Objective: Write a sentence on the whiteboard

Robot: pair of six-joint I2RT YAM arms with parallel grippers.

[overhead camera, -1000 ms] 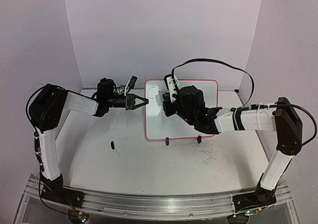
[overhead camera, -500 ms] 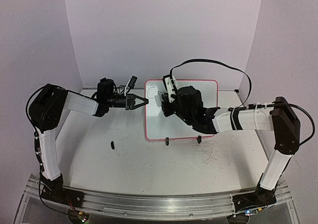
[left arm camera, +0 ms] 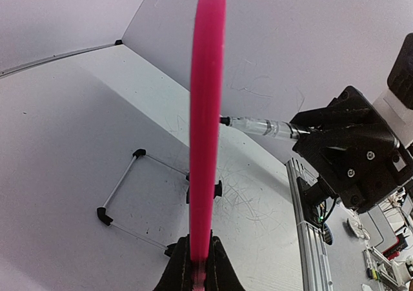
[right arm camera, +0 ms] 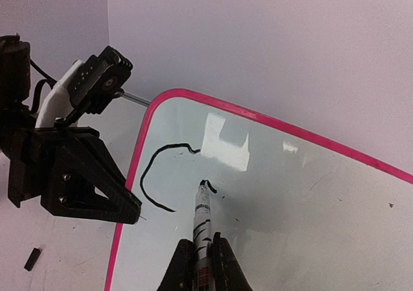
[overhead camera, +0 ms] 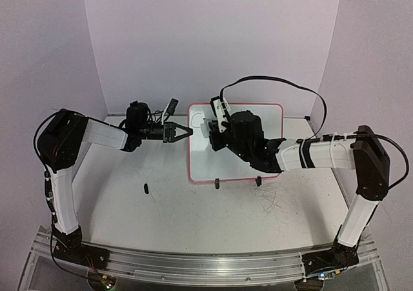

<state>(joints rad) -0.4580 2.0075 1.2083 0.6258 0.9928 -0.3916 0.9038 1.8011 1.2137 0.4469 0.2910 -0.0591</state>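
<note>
The whiteboard [overhead camera: 201, 159], glossy white with a pink frame, stands tilted at the table's middle. My left gripper [overhead camera: 187, 133] is shut on its left frame edge; the left wrist view sees the frame edge-on [left arm camera: 206, 110] between the gripper's [left arm camera: 200, 255] jaws. My right gripper [overhead camera: 213, 136] hangs over the board's upper left, shut on a marker [right arm camera: 202, 220]. The marker's tip touches the whiteboard [right arm camera: 290, 194] at a short black stroke [right arm camera: 208, 185]. To its left runs a longer curved black line [right arm camera: 151, 175].
Two black clip feet [overhead camera: 217, 183] [overhead camera: 258, 181] sit at the board's near edge. A small black piece [overhead camera: 146, 188] lies on the table at front left. Scribble marks [overhead camera: 274, 204] cover the tabletop at right. A wire stand [left arm camera: 122, 194] shows behind the board.
My right gripper has shifted slightly left and up over the board with the marker. The left arm and the whiteboard have stayed still.
</note>
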